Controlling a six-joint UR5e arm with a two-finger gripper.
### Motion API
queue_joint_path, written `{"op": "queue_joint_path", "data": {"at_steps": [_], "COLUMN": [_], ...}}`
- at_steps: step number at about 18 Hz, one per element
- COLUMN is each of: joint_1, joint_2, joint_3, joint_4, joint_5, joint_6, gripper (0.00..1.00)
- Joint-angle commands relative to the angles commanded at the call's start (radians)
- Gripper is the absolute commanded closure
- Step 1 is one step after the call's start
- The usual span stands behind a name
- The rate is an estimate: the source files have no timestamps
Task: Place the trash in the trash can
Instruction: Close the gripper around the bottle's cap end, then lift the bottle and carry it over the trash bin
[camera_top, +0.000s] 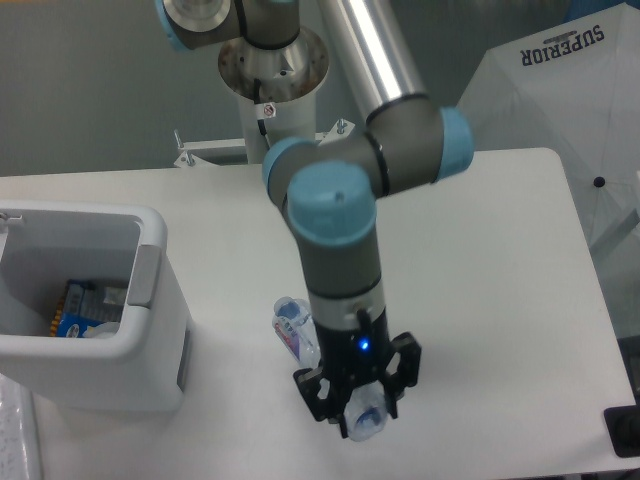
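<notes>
The crushed clear plastic bottle with a blue-and-red label is held in my gripper above the table at front centre, pointing toward the front right. My gripper points down at a slant over its near end, and the arm hides the bottle's middle. The jaws look spread, one finger on each side of the bottle end. The white trash can stands at the left, well apart from the gripper. The crumpled paper wad does not show on the table. A pale shape low inside the can may be it, but I cannot tell.
A flat blue-and-yellow printed packet lies inside the can. The arm's base stands at the back centre. A white umbrella-like cover is off the table's right side. The table's front edge runs just below the gripper.
</notes>
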Motion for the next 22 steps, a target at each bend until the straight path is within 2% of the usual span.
{"op": "queue_joint_path", "data": {"at_steps": [5, 11, 15, 19, 22], "joint_1": [0.002, -0.009, -0.017, -0.063, -0.133], "joint_2": [0.052, 0.113, 0.140, 0.141, 0.140], "joint_3": [0.038, 0.028, 0.026, 0.026, 0.020], "joint_4": [0.014, 0.014, 0.014, 0.014, 0.014], "joint_5": [-0.031, -0.139, -0.260, -0.333, -0.344], "joint_6": [-0.012, -0.067, -0.097, -0.103, -0.106], "gripper": [0.37, 0.37, 0.37, 0.37, 0.37]}}
